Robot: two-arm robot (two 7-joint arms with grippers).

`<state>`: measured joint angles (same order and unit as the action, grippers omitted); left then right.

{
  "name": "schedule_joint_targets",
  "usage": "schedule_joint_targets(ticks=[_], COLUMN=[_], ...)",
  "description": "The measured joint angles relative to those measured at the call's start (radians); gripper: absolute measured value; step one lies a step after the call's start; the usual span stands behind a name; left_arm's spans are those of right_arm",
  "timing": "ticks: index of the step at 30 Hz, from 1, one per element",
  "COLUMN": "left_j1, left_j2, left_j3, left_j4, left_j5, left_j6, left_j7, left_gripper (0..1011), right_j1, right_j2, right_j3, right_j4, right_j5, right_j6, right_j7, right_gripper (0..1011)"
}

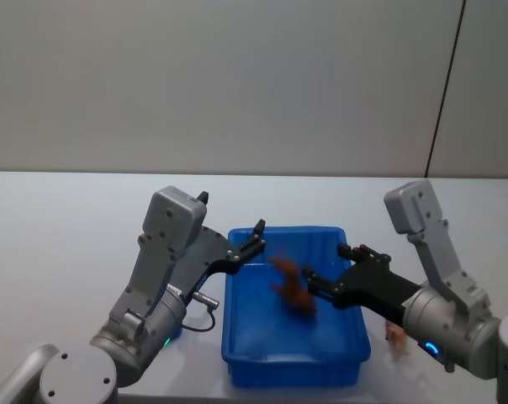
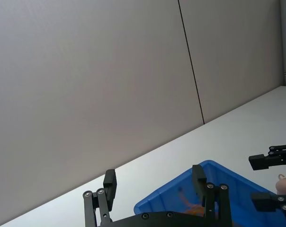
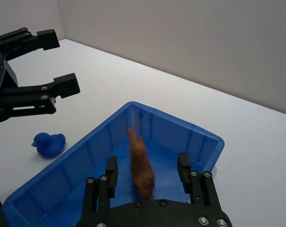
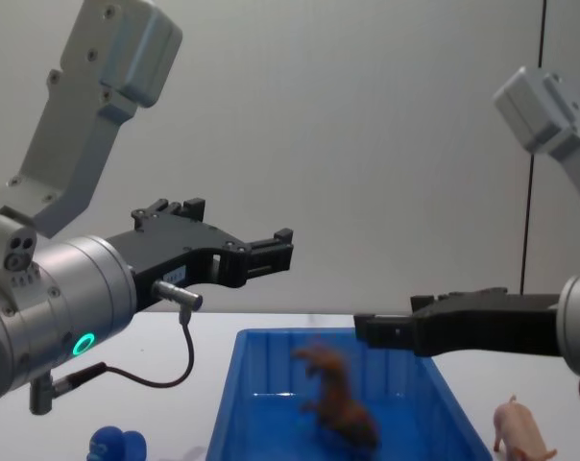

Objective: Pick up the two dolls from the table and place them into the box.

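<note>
Brown doll (image 3: pixel 142 170) in box (image 3: pixel 195 142), under parted jaws of right gripper (image 3: pixel 147 162); left gripper (image 2: pixel 153 172) jaws likewise parted.

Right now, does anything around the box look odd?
The brown animal is reared up on end inside the box, under the open right pincer: seemingly mid-drop, not settled. The pig and blue duck sit on the table outside it. The left pincer hangs open over its left rim.
</note>
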<state>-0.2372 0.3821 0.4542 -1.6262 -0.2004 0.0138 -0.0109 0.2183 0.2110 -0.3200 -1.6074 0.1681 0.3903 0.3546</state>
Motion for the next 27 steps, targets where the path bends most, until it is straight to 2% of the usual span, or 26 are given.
schedule_joint_targets(ticks=[10, 27], left_j1=[0.0, 0.0], left_j2=[0.0, 0.0], left_j3=[0.0, 0.0], left_j4=[0.0, 0.0], left_j5=[0.0, 0.0], left_j6=[0.0, 0.0], left_j7=[0.0, 0.0], left_gripper=[1001, 1001], right_j1=[-0.018, -0.082], right_j2=[0.019, 0.105], right_j3=[0.012, 0.074], right_j4=[-0.013, -0.06], right_j5=[0.014, 0.076], right_j6=[-0.012, -0.031], right_j7=[-0.022, -0.074], right_gripper=[991, 1001])
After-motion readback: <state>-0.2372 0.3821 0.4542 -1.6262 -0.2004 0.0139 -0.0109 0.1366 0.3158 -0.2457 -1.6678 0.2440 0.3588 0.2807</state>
